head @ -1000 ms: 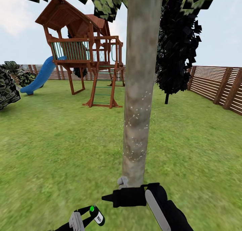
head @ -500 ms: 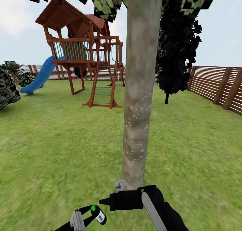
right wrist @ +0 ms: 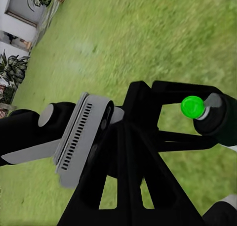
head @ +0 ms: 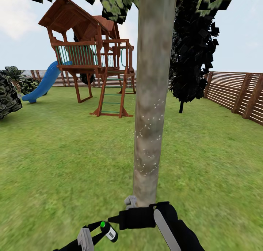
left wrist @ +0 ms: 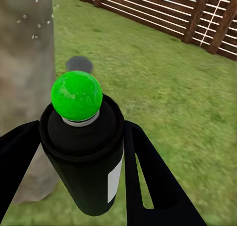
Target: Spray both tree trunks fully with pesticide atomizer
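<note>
While the pesticide atomizer (left wrist: 84, 147) sits clamped upright in the left tool (head: 95, 237), low before the tree trunk (head: 149, 108) flecked with pesticide (head: 148, 132), the right tool (head: 114, 218) points sideways at the trunk's base; whether it is open is unclear.

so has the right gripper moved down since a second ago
Yes. In the head view the right gripper now sits lower against the base of the tree trunk, which has not shifted; most of the drop came early, little since.

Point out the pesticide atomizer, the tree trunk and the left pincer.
pesticide atomizer (left wrist: 77, 95): left wrist view, on its green cap.
tree trunk (head: 149, 97): head view, on the bark at mid-height.
left pincer (head: 95, 232): head view, between its fingertips, at the atomizer.
</note>
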Controlling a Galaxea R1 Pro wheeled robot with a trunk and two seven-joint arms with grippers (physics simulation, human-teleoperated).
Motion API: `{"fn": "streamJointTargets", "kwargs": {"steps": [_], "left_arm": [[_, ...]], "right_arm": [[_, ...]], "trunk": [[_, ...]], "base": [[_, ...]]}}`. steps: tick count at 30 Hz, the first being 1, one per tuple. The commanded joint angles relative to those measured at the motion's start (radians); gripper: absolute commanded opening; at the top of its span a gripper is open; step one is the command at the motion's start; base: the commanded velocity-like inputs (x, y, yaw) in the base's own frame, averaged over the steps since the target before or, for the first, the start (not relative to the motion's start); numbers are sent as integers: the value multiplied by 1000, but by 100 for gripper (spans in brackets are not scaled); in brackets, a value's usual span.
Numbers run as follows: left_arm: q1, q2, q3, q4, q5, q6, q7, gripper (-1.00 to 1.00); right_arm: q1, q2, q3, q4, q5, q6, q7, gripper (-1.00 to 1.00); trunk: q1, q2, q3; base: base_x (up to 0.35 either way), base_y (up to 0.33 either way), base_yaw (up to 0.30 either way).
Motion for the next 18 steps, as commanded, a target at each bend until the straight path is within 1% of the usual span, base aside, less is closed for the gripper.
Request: {"fn": "streamJointTargets", "kwargs": {"steps": [1, 6, 11, 18], "left_arm": [[-2, 1, -5, -1, 11, -2, -2, -100], [-2, 3, -5, -14, 11, -2, -1, -100], [-2, 3, -5, -15, 11, -2, -1, -100], [-2, 2, -5, -16, 11, -2, -1, -100]], "right_arm": [[-1, 1, -1, 2, 2, 4, 4, -100], [-2, 2, -1, 6, 3, 4, -1, -100], [-2, 7, -1, 7, 1, 4, -30, -100], [-2, 7, -1, 7, 2, 4, -34, -100]], "trunk": [[1, -2, -2], [1, -2, -2], [1, -2, -2], [1, -2, -2]], "base": [[0, 0, 0], [0, 0, 0], [0, 0, 0], [0, 0, 0]]}}
